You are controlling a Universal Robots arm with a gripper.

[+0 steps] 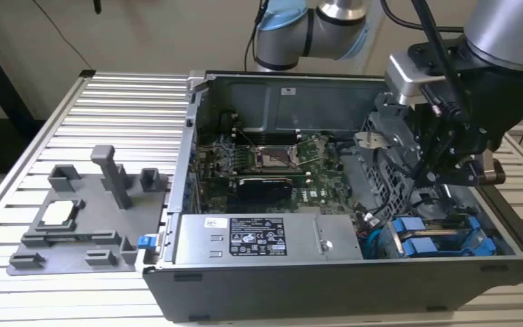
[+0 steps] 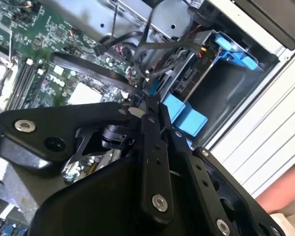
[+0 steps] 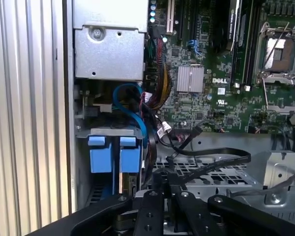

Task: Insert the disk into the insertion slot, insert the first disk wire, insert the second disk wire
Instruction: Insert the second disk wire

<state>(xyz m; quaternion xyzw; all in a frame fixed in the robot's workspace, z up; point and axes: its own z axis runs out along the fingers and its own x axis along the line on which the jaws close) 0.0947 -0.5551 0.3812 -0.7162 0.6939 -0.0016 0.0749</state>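
The disk (image 1: 422, 237) lies seated in the insertion slot (image 1: 381, 178) at the case's front corner, on the exterior view's right, with its blue carrier tabs facing outward. Those blue tabs (image 3: 113, 155) also show in the first wrist view, at the end of the perforated grey cage (image 3: 211, 178). My gripper (image 1: 438, 187) reaches down into the case just over the cage. In both wrist views its fingers stand close together, gripper (image 2: 146, 101) and gripper (image 3: 165, 183), pinching the end of a black disk wire (image 3: 221, 160) that loops across the cage top. A blue cable (image 3: 132, 110) curls beside the carrier.
The labelled grey power supply box (image 1: 252, 237) fills the case's front. The green motherboard (image 1: 271, 160) with its empty processor socket lies behind it. Loose black cables (image 2: 137, 46) crowd the space near the cage. A grey parts fixture (image 1: 80, 218) rests on the slatted table (image 1: 107, 102).
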